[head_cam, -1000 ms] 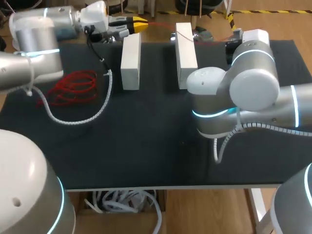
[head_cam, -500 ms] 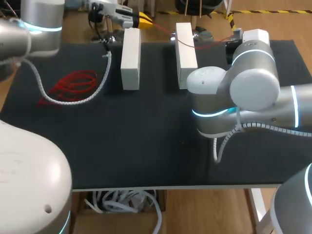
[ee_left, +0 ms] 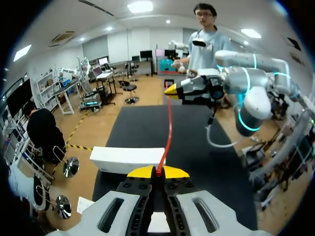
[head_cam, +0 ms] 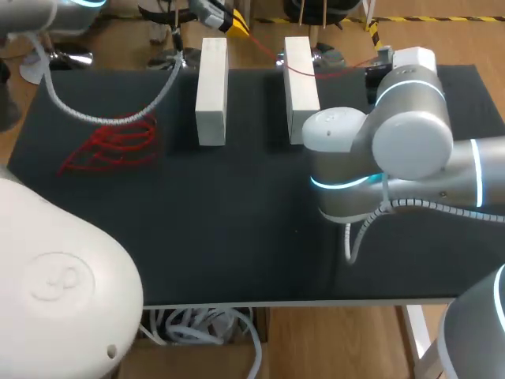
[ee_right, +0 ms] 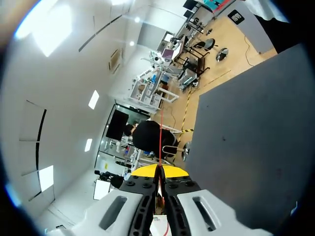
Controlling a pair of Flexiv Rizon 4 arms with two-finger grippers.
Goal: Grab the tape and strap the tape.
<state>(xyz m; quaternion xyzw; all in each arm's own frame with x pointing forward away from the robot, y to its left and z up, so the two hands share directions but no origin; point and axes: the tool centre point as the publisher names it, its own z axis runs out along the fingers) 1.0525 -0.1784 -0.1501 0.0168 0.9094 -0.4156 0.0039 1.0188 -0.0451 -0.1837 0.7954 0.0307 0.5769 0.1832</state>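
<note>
At the far edge of the desk (head_cam: 237, 229), a thin red tape (head_cam: 256, 41) stretches btwn my two arms. The left arm (head_cam: 47, 12) comes in at the far-left corner. Its left jaws sit just past the far end of the left block (head_cam: 211, 91), a white upright slab. The right arm (head_cam: 410, 134) bends across the desk's right side, w/ the right jaws near the far-right edge, beyond the right block (head_cam: 300, 87), a matching white slab. The tape crosses over the right block's far end; I can't tell if it touches. In the left wrist view the yellow tips are pressed together, clamped on the tape (ee_left: 169, 128), which runs straight ahead to the other arm's yellow tip. In the right wrist view the right jaws are likewise closed tight on the tape (ee_right: 160, 137), which leads away ahead of them. A loose red tangle (head_cam: 110, 146) of strand lies on the desk's left side, well apart from both blocks. A spiral-wrapped hose (head_cam: 102, 118) from the left arm droops near it.
</note>
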